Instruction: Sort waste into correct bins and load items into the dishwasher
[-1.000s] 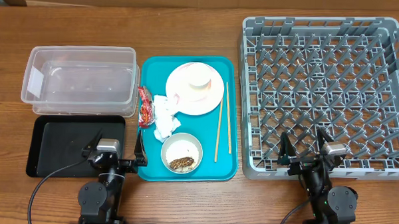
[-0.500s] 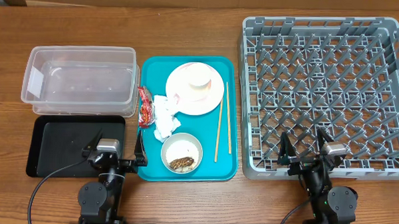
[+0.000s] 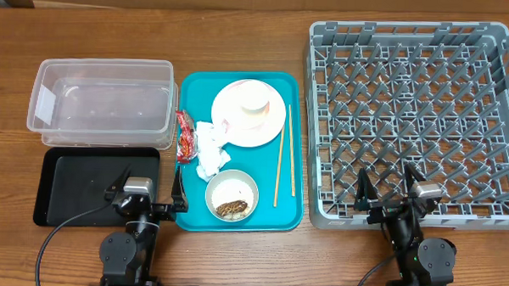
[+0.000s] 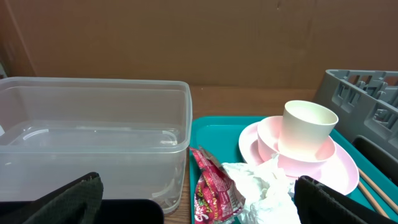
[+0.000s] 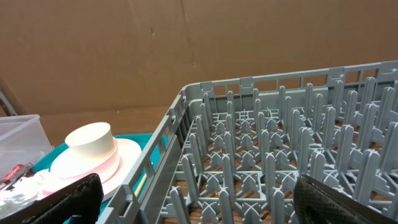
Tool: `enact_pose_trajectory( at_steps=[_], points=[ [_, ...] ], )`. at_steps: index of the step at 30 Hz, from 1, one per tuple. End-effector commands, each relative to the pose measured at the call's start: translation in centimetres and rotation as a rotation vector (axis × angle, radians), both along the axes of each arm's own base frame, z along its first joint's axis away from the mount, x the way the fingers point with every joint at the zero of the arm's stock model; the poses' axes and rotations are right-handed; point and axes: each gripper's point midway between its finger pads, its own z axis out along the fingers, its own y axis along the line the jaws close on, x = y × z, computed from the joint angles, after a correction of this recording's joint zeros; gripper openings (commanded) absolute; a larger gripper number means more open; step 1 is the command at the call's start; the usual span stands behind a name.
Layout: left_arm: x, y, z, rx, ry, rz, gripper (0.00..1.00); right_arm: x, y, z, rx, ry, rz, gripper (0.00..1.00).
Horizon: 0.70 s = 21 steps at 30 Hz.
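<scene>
Sitting spread: left gripper (image 3: 148, 187), right gripper (image 3: 389, 183); grey-white bowl (image 3: 211, 191) holds scraps (image 3: 228, 208), perhaps rice.

No delta vs earlier frames: left gripper (image 3: 149, 183) and right gripper (image 3: 389, 183) sit at the table's (image 3: 241, 32) near edge with no shift, jaws equally wide apart. Nothing on the teal tray (image 3: 298, 161) or rack (image 3: 409, 97) moves.

A teal tray (image 3: 198, 94) lies on the brown wooden table (image 3: 241, 41); a plain brown cardboard wall (image 4: 186, 37) stands behind its far edge.
</scene>
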Motion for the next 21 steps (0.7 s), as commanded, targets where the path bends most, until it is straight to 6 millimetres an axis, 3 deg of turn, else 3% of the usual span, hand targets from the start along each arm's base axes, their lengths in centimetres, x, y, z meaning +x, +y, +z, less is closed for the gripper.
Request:
enact_pose_trajectory(
  at_steps=[1, 3, 9, 21],
  points=[
    [0.0, 0.0, 0.0, 0.030, -0.006, 0.001, 1.00, 0.0, 0.0, -0.2, -0.006, -0.004, -0.002, 1.00],
    [0.0, -0.4, 0.0, -0.020, -0.003, -0.021, 1.00, 0.0, 0.0, -0.2, -0.006, -0.004, -0.002, 1.00],
    [-0.1, -0.7, 0.1, -0.395, 0.019, -0.008, 1.00, 0.0, 0.0, -0.2, -0.006, -0.004, -0.002, 1.00],
    [-0.2, -1.7, 0.2, -0.457, 0.034, -0.062, 1.00, 0.0, 0.0, -0.2, -0.007, -0.004, -0.002, 1.00]
  ],
)
